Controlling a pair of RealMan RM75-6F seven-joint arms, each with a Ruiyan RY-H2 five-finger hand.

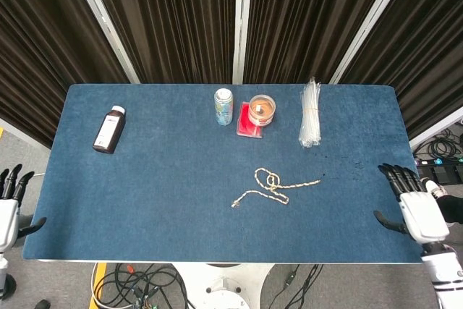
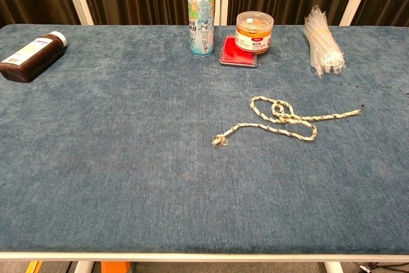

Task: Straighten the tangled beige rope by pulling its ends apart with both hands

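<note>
The beige rope [image 1: 273,186] lies looped and tangled on the blue table, right of centre; in the chest view the rope [image 2: 284,118] has one frayed end at the lower left and the other pointing right. My right hand [image 1: 411,208] hovers at the table's right edge, fingers spread, holding nothing, well right of the rope. My left hand [image 1: 9,203] is off the table's left edge, fingers apart and empty. Neither hand appears in the chest view.
Along the back are a brown bottle [image 1: 109,129] lying on its side, a drinks can [image 1: 223,106], a round orange-lidded tub [image 1: 261,110] on a red pad, and a bundle of clear straws [image 1: 309,113]. Cables lie on the floor below the front edge.
</note>
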